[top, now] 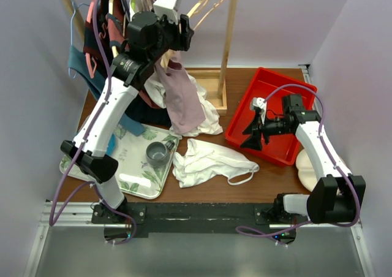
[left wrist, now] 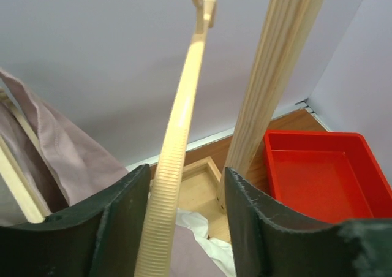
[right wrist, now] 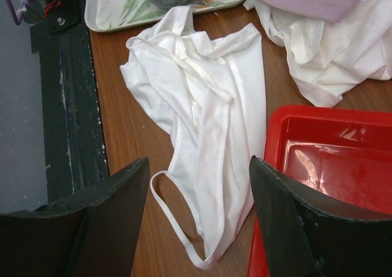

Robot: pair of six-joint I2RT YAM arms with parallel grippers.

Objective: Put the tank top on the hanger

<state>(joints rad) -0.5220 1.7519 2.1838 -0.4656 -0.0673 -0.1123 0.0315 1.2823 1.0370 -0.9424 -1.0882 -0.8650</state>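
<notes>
The tank top (top: 208, 160) lies crumpled on the brown table, white and thin. One narrow strap loops out toward the near edge, and the top sits between the leaf-patterned tray (top: 138, 166) and the red bin (top: 272, 114). We see the right gripper (right wrist: 199, 166) hovering over the strap end of the top, beside the bin's corner. Its jaws are spread wide with nothing between them, and neither one touches the fabric. The right arm is folded at the elbow, with its forearm reaching in across the bin toward the middle of the table. The hanger (left wrist: 177, 136), pale cream with a ribbed arm and a cream hook, hangs high on the wooden rack (top: 229, 44), well apart from the top. The left arm is stretched up and back to it. The left gripper (left wrist: 187, 185) straddles the hanger's arm: the rib looks close against one finger, and we see a gap on the other side, so the jaws are not clamped. A dusty mauve garment (top: 184, 93) hangs just below that wrist, over a larger white cloth (top: 208, 121). A grey cup (top: 158, 153) stands on the tray. We see a small pale marking on the left arm's dark wrist section (top: 124, 62), too small to read.
</notes>
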